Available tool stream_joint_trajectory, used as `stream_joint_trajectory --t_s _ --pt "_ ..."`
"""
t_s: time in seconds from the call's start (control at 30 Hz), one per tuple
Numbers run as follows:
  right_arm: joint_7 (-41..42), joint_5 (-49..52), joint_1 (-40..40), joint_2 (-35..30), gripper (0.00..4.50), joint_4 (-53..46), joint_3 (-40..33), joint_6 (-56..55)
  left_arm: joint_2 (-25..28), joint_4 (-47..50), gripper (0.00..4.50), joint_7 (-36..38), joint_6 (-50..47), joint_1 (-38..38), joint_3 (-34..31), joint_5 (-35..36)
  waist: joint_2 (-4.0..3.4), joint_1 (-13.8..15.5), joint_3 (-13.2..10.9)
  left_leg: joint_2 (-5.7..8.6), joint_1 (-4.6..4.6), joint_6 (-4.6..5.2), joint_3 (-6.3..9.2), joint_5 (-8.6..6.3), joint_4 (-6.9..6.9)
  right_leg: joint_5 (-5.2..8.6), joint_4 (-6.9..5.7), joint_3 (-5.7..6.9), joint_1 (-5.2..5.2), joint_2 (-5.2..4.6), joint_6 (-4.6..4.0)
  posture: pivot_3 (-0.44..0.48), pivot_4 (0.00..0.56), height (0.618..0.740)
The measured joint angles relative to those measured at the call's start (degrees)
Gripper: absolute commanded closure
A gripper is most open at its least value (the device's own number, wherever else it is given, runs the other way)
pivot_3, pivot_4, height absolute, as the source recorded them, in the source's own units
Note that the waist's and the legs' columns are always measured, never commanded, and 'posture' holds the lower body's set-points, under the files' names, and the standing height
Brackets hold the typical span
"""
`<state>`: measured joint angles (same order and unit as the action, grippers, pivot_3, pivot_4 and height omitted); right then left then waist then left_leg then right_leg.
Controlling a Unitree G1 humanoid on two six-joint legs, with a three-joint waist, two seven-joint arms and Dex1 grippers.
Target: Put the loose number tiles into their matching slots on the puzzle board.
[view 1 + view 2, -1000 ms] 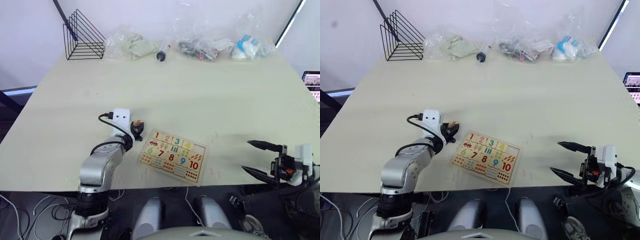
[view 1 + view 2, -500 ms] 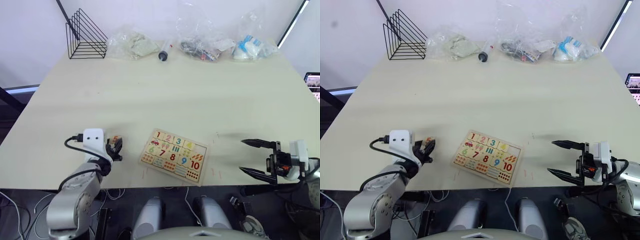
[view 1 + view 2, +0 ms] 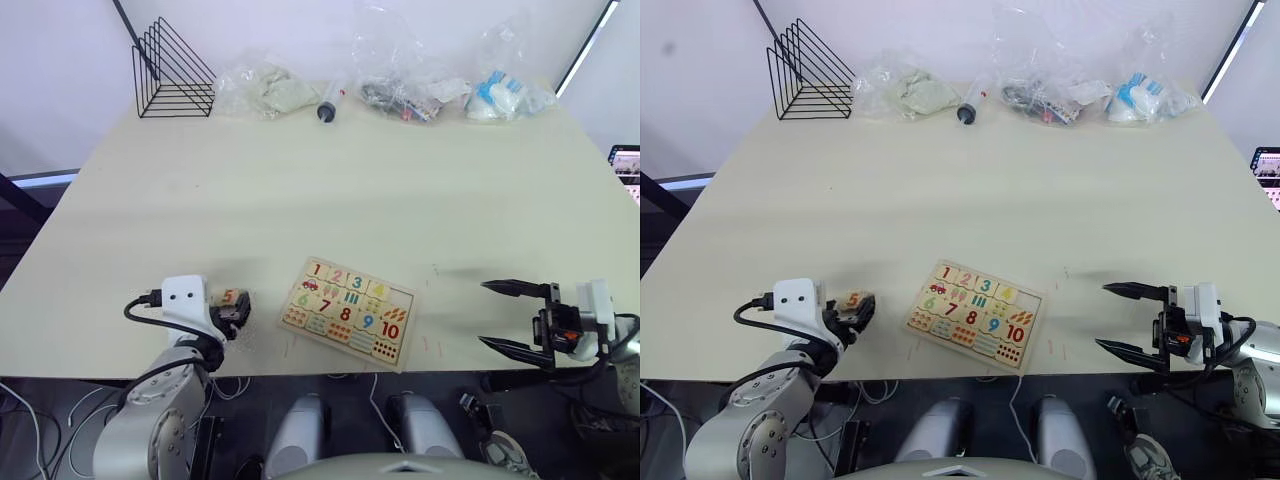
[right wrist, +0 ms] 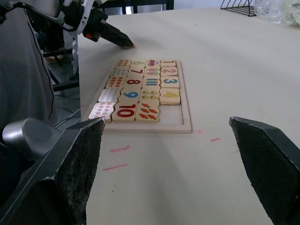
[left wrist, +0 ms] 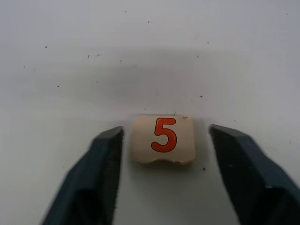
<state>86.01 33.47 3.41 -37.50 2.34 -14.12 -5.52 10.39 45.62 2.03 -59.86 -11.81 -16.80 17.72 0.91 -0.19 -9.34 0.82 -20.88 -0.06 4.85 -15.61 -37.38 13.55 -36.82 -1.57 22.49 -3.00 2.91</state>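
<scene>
Left pincer point(image 5: 164, 140) lowered tile 5 point(image 5: 163, 138) onto table point(image 3: 330, 190).

lab | bare worktable point(image 3: 400, 200); bagged parts point(image 3: 405, 95); loose cables point(image 3: 90, 420)

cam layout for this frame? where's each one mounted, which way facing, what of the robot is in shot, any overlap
Left and right eye views: on the head, looking forward and down over the table; puzzle board central, left pincer around the 5 tile, right pincer open.
Left wrist view: looks along its open fingers straddling the 5 tile on the table.
Right wrist view: looks along its spread fingers across the board at the left pincer.
Shared: the board in head and right wrist views; the 5 tile in head and left wrist views.
</scene>
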Motion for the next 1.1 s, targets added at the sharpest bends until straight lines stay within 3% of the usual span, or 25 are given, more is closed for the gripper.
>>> stream_joint_trajectory --t_s 0.2,0.37,0.43,0.5,0.67,0.87,1.1 --pt "-0.21 -0.19 0.65 0.01 0.0 -0.12 0.0 -0.07 1.87 1.53 0.02 3.78 0.34 -0.94 -0.57 2.8 0.0 -0.05 0.0 -0.01 0.01 0.0 -0.03 0.0 0.01 0.01 0.0 0.0 0.0 0.01 -0.01 0.0 0.15 0.74" --pt "-0.57 -0.4 0.87 0.06 0.0 -0.33 0.0 -0.67 12.59 0.4 0.02 13.22 4.46 -1.57 -2.66 4.45 -0.01 -0.11 -0.01 -0.02 0.01 0.0 -0.09 0.0 0.02 0.04 0.0 0.04 0.0 0.02 -0.07 0.0 0.15 0.74" --pt "-1.01 -0.43 0.88 0.12 0.0 -0.41 0.0 -1.04 19.24 -1.9 0.02 19.29 8.42 -1.72 -4.06 4.94 -0.06 -0.13 -0.01 -0.04 0.02 0.0 -0.12 0.0 0.04 0.07 0.02 0.01 0.01 0.01 -0.12 0.0 0.15 0.74" --pt "-1.35 -0.45 0.91 0.25 0.0 -0.42 0.01 -1.11 21.96 -4.01 0.02 23.82 11.4 -1.99 -4.71 5.5 -0.09 -0.17 -0.03 -0.05 0.0 0.0 -0.12 0.0 0.04 0.07 0.05 -0.02 0.01 -0.02 -0.12 0.0 0.15 0.74" --pt "-2.34 -0.51 1.82 0.74 0.0 -1.82 0.26 -1.22 31.22 -14.36 0.02 37.22 20.56 -1.39 -5.13 6.25 -0.12 -0.15 -0.06 -0.06 0.01 0.0 -0.21 0.0 0.06 0.15 0.04 0.05 0.02 0.03 -0.25 0.0 0.15 0.74" --pt "-3.91 -0.75 2.57 1.0 0.0 -2.99 0.66 -1.43 41.89 -35.39 0.02 59.12 38.21 5.18 -2.76 5.63 -0.17 -0.3 -0.11 -0.05 -0.02 0.01 -0.29 0.0 0.1 0.15 0.05 0.03 0.08 0.03 -0.25 0.0 0.15 0.74" --pt "-6.42 -0.41 2.52 1.54 0.0 -6.51 0.98 -1.01 48.98 -56.01 0.02 81.53 53.2 14.44 4.34 3.67 -0.18 -0.56 -0.13 -0.06 -0.01 0.01 -0.32 0.0 0.13 0.04 0.05 0.03 0.1 0.08 -0.05 0.0 0.15 0.74"
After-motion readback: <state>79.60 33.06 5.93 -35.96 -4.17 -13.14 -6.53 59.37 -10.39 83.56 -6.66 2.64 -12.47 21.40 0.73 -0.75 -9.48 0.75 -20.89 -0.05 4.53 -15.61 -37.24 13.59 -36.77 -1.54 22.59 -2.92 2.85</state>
